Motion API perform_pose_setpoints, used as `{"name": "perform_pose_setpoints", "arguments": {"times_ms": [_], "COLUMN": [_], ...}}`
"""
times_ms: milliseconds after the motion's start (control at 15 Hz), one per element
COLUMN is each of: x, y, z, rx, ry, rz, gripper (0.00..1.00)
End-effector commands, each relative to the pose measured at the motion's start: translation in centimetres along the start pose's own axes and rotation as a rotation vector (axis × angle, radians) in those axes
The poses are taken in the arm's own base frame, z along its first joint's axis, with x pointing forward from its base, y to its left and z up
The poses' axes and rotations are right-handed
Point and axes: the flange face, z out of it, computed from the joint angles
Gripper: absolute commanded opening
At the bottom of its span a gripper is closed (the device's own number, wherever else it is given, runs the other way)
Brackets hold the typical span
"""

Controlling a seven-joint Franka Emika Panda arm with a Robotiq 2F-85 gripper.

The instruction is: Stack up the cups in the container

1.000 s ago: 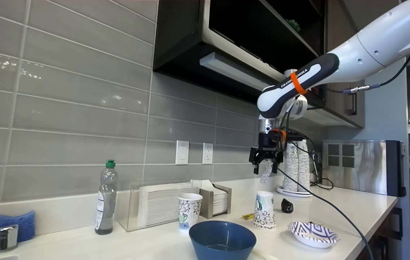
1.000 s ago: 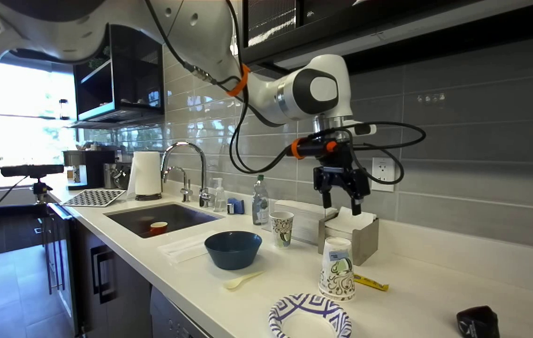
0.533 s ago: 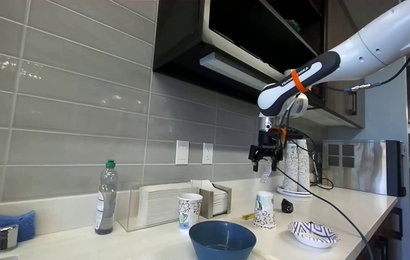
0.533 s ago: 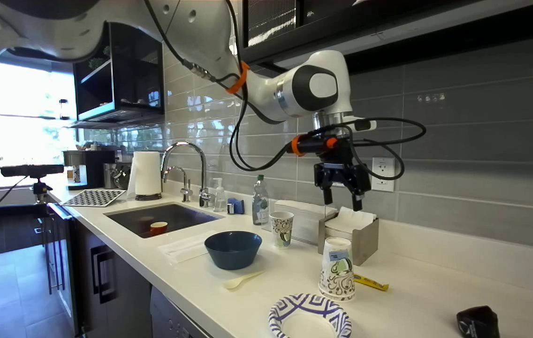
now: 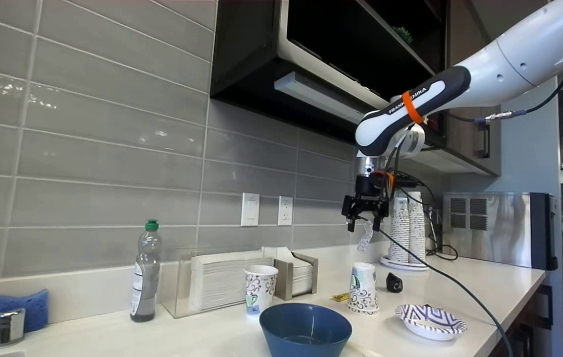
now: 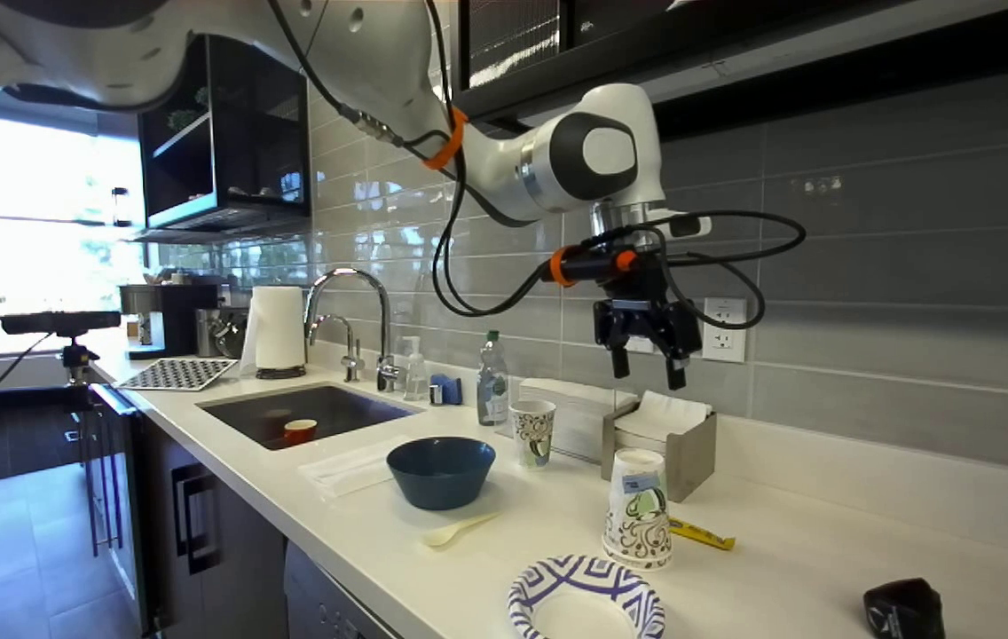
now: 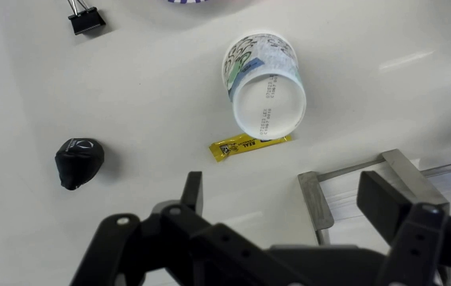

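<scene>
An upside-down white patterned cup, with more than one rim at its base in an exterior view, stands on the counter as a cup stack [image 5: 363, 290]. It also shows in an exterior view [image 6: 639, 510] and from above in the wrist view [image 7: 270, 105]. Another cup [image 5: 260, 288] stands upright by the napkins, also in an exterior view [image 6: 532, 433]; it is out of the wrist view. My gripper [image 5: 364, 226] is open and empty, well above the counter near the napkin holder, also in an exterior view [image 6: 648, 373] and the wrist view [image 7: 280, 192].
A dark-blue bowl [image 6: 441, 484], striped shallow bowl [image 6: 526, 599] and spoon [image 6: 460, 530] lie on the counter. A metal napkin holder [image 6: 690, 457], yellow packet [image 7: 231, 147], black packet [image 7: 79, 163] and binder clip [image 7: 86, 20] are nearby. Tall cup columns [image 5: 400, 230] stand behind.
My gripper has risen slightly, still open. The cups and other objects have not moved.
</scene>
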Motion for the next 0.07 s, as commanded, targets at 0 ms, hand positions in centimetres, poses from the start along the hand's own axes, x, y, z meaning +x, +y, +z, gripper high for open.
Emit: {"name": "perform_pose_setpoints", "arguments": {"times_ms": [0], "x": [0.05], "y": [0.05], "z": [-0.09], "rx": [0.000], "ry": [-0.001], "rz": [0.000], "gripper": [1.00]}}
